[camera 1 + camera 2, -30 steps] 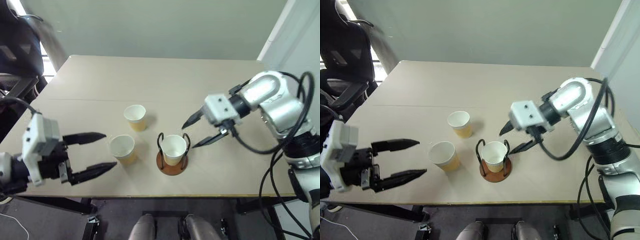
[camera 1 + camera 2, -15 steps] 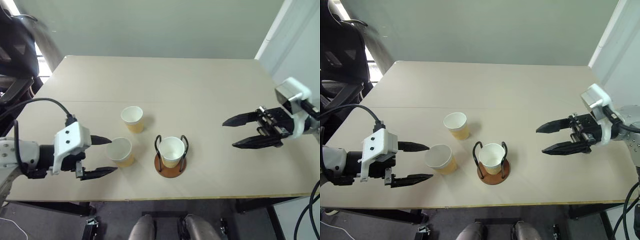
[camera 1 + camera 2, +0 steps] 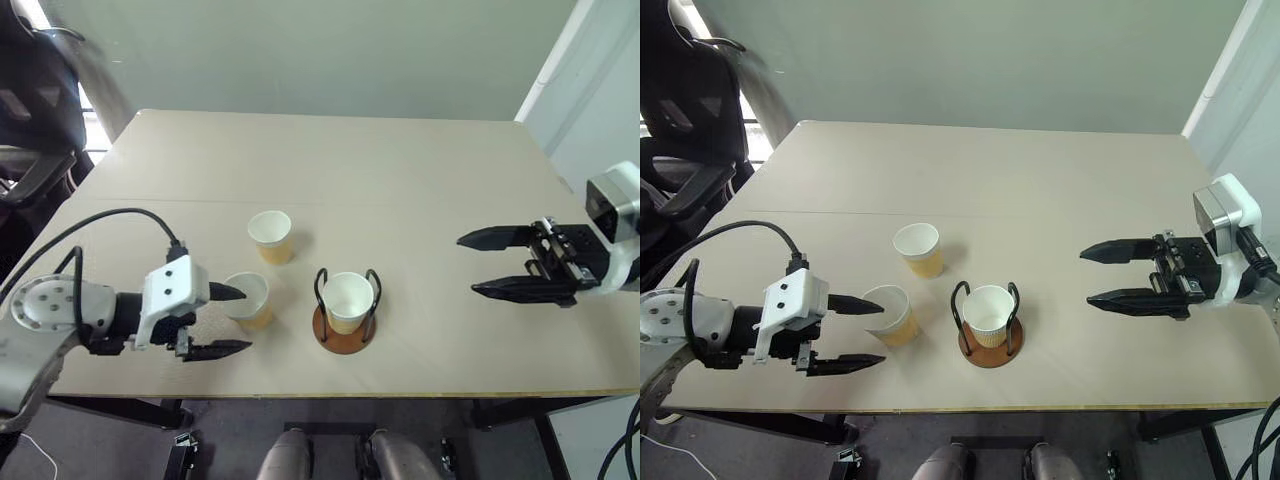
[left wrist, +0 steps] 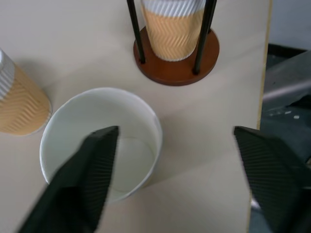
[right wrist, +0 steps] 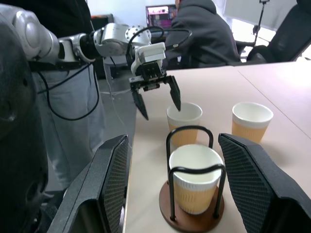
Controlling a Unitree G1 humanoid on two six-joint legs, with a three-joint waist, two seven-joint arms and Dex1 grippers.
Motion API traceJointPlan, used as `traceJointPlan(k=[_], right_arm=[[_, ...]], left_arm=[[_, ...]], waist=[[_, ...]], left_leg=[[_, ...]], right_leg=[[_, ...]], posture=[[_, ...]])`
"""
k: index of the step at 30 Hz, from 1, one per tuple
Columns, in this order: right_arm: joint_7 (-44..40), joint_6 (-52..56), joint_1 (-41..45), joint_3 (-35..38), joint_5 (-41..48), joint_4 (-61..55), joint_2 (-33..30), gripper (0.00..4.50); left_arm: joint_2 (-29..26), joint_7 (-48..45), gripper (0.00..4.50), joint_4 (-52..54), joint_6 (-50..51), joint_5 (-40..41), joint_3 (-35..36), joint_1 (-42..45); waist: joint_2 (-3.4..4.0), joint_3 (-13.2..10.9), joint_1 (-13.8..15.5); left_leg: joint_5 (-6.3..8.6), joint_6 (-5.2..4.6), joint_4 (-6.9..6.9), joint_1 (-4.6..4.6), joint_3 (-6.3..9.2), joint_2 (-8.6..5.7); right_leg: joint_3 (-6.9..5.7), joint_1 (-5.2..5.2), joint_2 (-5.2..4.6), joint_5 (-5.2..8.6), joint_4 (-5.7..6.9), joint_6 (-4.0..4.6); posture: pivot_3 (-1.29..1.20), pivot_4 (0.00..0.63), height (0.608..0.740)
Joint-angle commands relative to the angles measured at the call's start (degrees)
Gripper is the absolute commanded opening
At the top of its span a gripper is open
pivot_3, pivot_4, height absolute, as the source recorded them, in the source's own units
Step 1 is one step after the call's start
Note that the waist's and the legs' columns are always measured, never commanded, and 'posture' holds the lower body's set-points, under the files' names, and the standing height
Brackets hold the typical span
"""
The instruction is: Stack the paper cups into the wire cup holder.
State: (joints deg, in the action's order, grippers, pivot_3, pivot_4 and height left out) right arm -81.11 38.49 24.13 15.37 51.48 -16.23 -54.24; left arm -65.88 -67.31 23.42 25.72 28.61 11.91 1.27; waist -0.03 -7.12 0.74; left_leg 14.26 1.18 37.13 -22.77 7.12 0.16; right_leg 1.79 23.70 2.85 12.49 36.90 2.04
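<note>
No readable text, label, brand or number on any surface in view.

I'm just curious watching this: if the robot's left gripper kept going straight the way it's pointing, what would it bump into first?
Most likely the nearest paper cup: the left gripper already has one open finger over its rim. The wire cup holder lies further along.

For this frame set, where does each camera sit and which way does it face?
Head stereo pair: looks down over the table; left end effector and right end effector both show.
Left wrist: along its fingers at the near paper cup.
Right wrist: faces across the table at the wire cup holder.
Shared: the cup in the holder appears in every view.
</note>
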Motion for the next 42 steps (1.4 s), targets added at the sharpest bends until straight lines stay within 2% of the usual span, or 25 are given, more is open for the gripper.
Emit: traceJointPlan(k=[1,7,8,12,17,22,27,31,36,42], right_arm=[[0.64,-1.17,0.01,1.75,0.06,-1.57,-1.18,3.01],[-0.02,-1.64,-1.22,1.04,-0.69,-1.26,-2.35,3.01],[-0.1,-1.94,-1.5,0.79,-1.2,-1.09,-2.57,3.01],[2.11,-1.07,-2.56,-0.35,-3.67,-0.88,-4.0,3.01],[2.68,-1.2,-3.44,-1.07,-5.6,-0.9,-5.33,3.01],[1.66,-1.82,-5.77,0.6,-6.0,-1.59,-6.9,3.01],[1.13,-2.35,-8.56,3.57,-5.64,-2.36,-8.05,3.01],[2.78,-1.18,-11.11,7.8,-4.6,-3.56,-8.75,3.01],[5.95,3.1,-16.85,15.36,-3.31,-7.18,-9.78,3.01],[8.24,5.93,-23.11,22.74,-2.24,-11.99,-9.42,3.01]], left_arm=[[0.18,-0.47,2.44,-1.4,-2.95,-2.55,-0.65,1.43],[0.21,-1.16,0.2,-3.73,-5.76,-5.37,-1.94,2.74],[0.28,-1.35,0.04,-3.8,-5.73,-5.29,-1.97,2.99],[0.44,-2.58,0.04,-3.64,-4.52,-3.53,-1.52,5.35],[-0.77,-5.41,0.04,-3.74,-0.11,1.42,-1.31,13.66],[0.67,-13.46,0.04,-10.73,5.0,5.02,-9.8,41.14],[5.83,-20.11,0.04,-18.24,4.9,2.87,-16.79,54.89],[10.82,-24.32,0.04,-23.32,2.05,0.44,-20.81,60.51],[16.03,-25.19,0.04,-28.24,-2.97,0.76,-25.93,65.45],[19.22,-25.19,0.04,-32.17,-8.03,3.51,-31.54,69.88]], waist=[[0.0,0.0,-0.01],[0.0,0.0,0.02],[-0.01,0.0,0.03],[-0.01,0.0,0.09],[-0.01,0.01,0.21],[-0.08,0.01,1.2],[0.14,0.1,1.01],[0.12,0.07,1.0],[0.14,0.06,1.08],[0.14,0.05,1.26]], left_leg=[[0.0,0.0,0.0,0.0,0.0,0.0],[0.01,-0.02,0.0,-0.04,0.0,0.0],[0.01,-0.02,0.0,-0.04,0.0,-0.01],[0.02,-0.03,0.0,-0.06,0.0,-0.01],[-0.03,-0.08,0.03,-0.07,0.02,-0.01],[-0.11,-0.11,0.18,-0.19,0.15,-0.04],[0.02,-0.33,0.25,-0.28,-0.02,-0.15],[0.02,-0.39,0.41,-0.29,-0.01,-0.12],[0.25,-0.73,0.91,-0.48,-0.02,-0.14],[0.35,-0.95,1.02,-0.68,-0.02,-0.19]], right_leg=[[0.0,0.0,0.0,0.0,0.0,0.0],[0.0,0.01,0.0,-0.01,-0.02,-0.03],[0.0,0.01,0.0,-0.02,-0.02,-0.05],[0.0,0.01,0.0,-0.06,-0.04,-0.12],[0.0,0.01,0.0,-0.11,-0.02,-0.16],[-0.1,0.04,0.0,-0.22,-0.02,-0.21],[0.04,-0.13,-0.13,-0.37,-0.18,-0.48],[0.02,-0.06,-0.11,-0.37,-0.19,-0.65],[0.04,-0.19,-0.11,-0.28,-0.24,-0.97],[0.1,-0.31,-0.11,-0.48,-0.87,-1.33]], posture=[[0.0,0.15,0.74],[0.0,0.15,0.74],[0.0,0.15,0.74],[0.0,0.15,0.74],[0.0,0.15,0.74],[0.0,0.15,0.74],[0.0,0.15,0.74],[0.0,0.15,0.74],[0.0,0.15,0.74],[0.0,0.15,0.74]])
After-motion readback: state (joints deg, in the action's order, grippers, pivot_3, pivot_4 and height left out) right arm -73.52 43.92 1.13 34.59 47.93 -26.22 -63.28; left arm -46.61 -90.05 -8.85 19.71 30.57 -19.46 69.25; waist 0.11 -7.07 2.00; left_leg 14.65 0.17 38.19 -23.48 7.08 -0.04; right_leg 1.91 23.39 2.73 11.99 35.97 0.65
